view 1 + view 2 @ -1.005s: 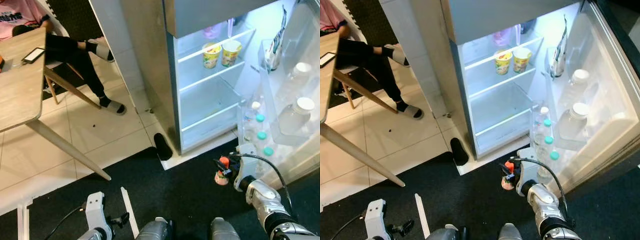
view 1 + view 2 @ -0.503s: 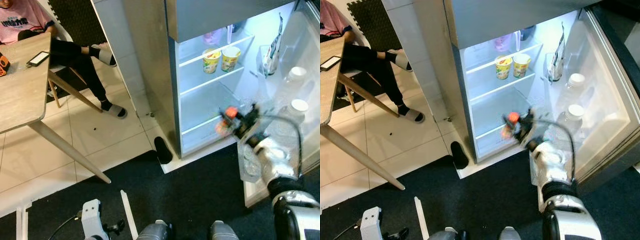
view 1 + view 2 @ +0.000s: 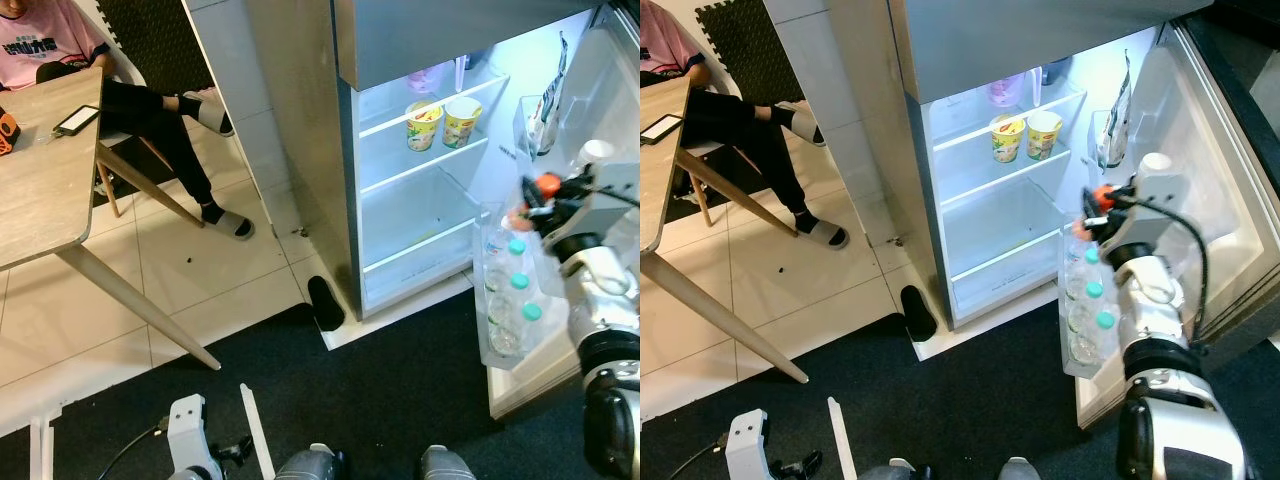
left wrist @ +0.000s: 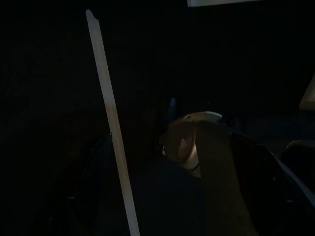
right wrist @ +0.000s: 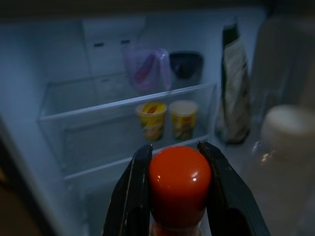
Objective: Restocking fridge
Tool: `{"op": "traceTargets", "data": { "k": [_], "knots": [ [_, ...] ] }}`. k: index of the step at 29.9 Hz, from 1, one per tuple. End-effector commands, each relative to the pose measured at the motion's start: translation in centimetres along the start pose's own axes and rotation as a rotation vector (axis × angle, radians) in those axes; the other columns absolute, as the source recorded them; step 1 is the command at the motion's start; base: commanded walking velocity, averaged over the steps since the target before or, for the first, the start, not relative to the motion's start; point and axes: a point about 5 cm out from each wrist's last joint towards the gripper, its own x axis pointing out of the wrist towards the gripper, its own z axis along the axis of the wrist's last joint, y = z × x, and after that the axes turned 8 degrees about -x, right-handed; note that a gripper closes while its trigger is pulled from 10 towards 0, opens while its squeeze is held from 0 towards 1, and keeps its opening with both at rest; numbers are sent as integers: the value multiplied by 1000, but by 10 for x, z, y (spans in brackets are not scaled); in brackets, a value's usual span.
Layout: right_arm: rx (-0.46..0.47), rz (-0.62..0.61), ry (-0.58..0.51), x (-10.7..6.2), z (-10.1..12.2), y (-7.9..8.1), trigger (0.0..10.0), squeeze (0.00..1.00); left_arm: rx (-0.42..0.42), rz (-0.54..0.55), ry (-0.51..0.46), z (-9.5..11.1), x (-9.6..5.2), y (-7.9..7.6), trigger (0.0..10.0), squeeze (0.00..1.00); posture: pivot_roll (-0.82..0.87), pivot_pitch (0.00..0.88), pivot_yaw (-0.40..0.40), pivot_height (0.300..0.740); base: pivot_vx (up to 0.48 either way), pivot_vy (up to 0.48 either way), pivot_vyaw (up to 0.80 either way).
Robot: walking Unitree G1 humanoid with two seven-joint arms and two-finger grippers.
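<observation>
You face the open fridge (image 3: 400, 190). Its lower shelves are bare, and the middle shelf (image 3: 425, 150) carries two yellow cups (image 3: 443, 120). To the right, the open door (image 3: 1200, 180) holds large white-capped bottles (image 3: 598, 150) in its rack and a row of teal-capped bottles (image 3: 508, 300) in its low bin. To the far left, a seated person's legs (image 3: 165, 120) reach out beside the tabletop (image 3: 40, 180).

The right tool (image 3: 1098, 206) is raised in front of the door rack, pinching the orange-capped bottle (image 5: 179, 184), both fingers (image 5: 135, 196) pressed against the cap. The left tool (image 3: 190, 450) hangs idle near the floor; you cannot tell its finger state.

Risk: the grip is high on the cap, so a fast swing could tip or slip the bottle. Passing close to the door bottles could knock one loose.
</observation>
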Motion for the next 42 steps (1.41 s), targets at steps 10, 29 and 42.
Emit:
{"op": "traceTargets", "data": {
  "k": [10,29,42],
  "knots": [
    [-87,-206,4,-12,14,-58,10000,0,-23,6,24,-12,-2,1,10000,0,-62,105,79,740,0,0,0],
    [244,53,-189,14,37,-3,10000,0,-13,-13,40,-16,-1,-2,10000,0,-68,121,90,740,0,0,0],
    [182,308,-48,18,10,73,10000,0,9,6,53,-18,0,-5,10000,0,-66,117,80,740,0,0,0]
  ]
}}
